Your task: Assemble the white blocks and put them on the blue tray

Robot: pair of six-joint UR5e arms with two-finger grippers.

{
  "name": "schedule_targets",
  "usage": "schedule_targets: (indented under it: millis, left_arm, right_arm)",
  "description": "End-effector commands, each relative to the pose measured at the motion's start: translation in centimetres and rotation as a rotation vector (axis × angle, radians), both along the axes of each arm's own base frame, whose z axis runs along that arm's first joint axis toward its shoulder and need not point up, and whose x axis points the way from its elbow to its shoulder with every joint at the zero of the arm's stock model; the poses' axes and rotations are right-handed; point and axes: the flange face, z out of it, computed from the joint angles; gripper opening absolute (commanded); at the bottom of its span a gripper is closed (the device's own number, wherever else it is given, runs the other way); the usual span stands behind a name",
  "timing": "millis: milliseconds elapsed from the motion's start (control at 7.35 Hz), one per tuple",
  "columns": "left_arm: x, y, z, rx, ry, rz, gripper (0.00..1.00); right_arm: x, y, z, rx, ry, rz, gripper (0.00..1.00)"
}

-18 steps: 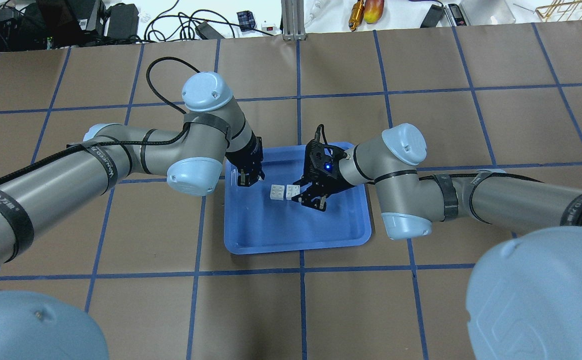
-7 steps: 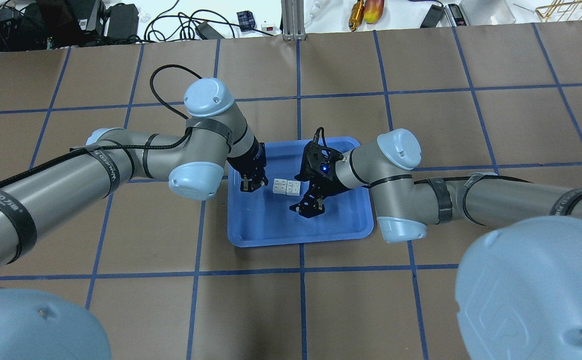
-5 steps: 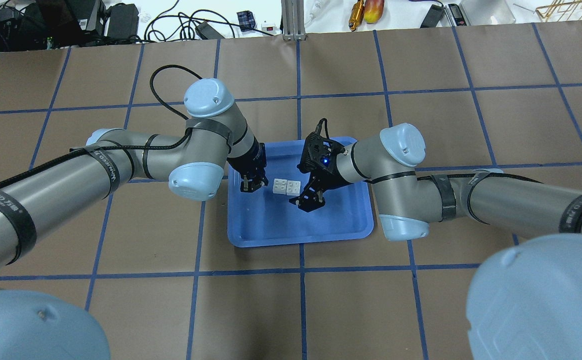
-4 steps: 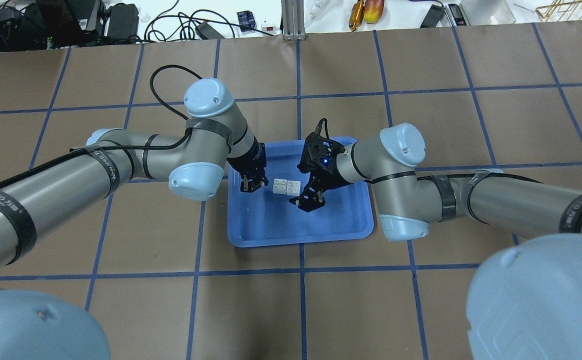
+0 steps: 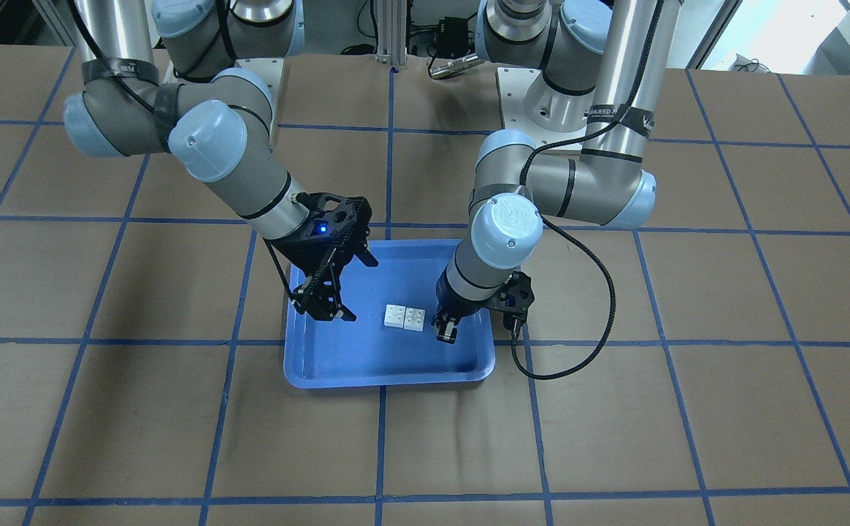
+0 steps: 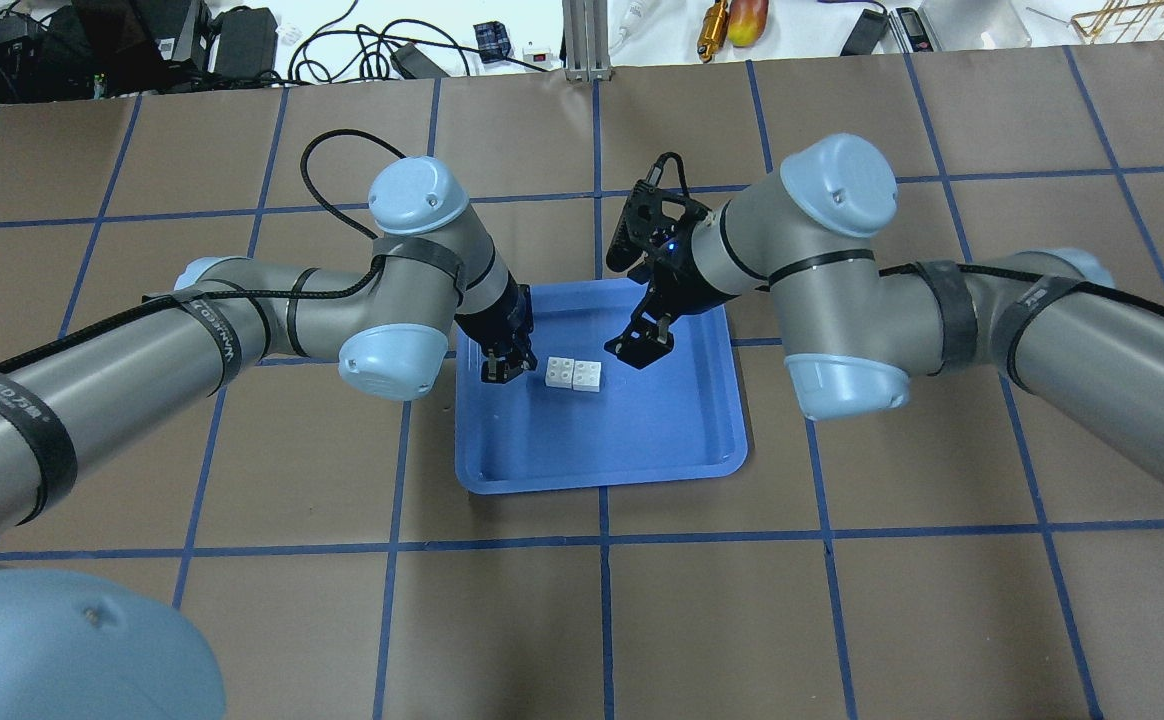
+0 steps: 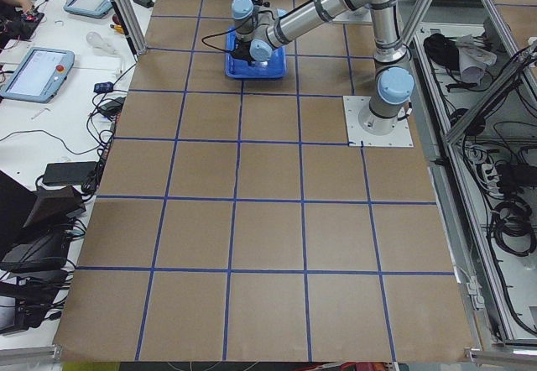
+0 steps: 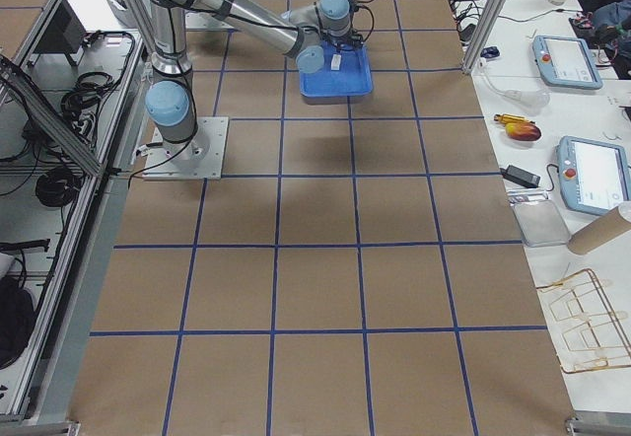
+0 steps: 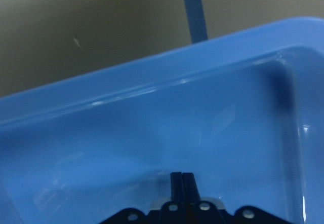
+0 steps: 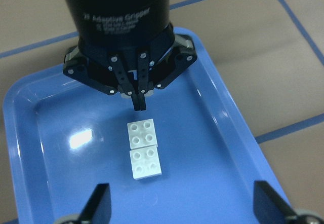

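Note:
Two white blocks (image 6: 572, 373) lie side by side, studs up and touching, on the floor of the blue tray (image 6: 602, 450). They also show in the front view (image 5: 404, 317) and the right wrist view (image 10: 143, 148). My left gripper (image 6: 498, 372) is shut and empty, its tips low in the tray just left of the blocks; in the right wrist view (image 10: 137, 102) its fingers are pressed together. My right gripper (image 6: 642, 346) is open and empty, raised over the tray's far right part, apart from the blocks. In the left wrist view the shut fingers (image 9: 182, 181) hang over the bare tray floor.
The tray (image 5: 366, 369) sits mid-table on brown paper with a blue tape grid. Cables, power bricks and tools (image 6: 732, 20) lie beyond the table's far edge. Both arms' elbows (image 6: 392, 355) hang near the tray's sides.
My right gripper has risen and drawn back from the near right of the blocks to the tray's far side. The left gripper and the blocks have not moved.

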Motion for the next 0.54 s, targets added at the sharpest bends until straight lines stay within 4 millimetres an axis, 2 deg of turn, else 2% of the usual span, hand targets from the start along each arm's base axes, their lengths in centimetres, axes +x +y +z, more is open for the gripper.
schedule_targets:
  millis: [0, 136, 408]
  left_arm:
    - [-0.2, 0.0, -0.4, 0.003, -0.001, 0.0, 0.04]
    - [-0.3, 0.0, -0.4, 0.004, 0.001, 0.0, 0.04]
    - [-1.0, 0.4, -0.4, 0.004, 0.001, -0.014, 0.04]
  right_arm:
    - [-0.5, -3.0, 8.7, 0.066, 0.102, -0.019, 1.0]
    - [-0.7, -3.7, 12.4, 0.094, 0.155, -0.027, 1.0]
    - [-1.8, -3.9, 18.3, 0.136, 0.252, -0.094, 1.0]
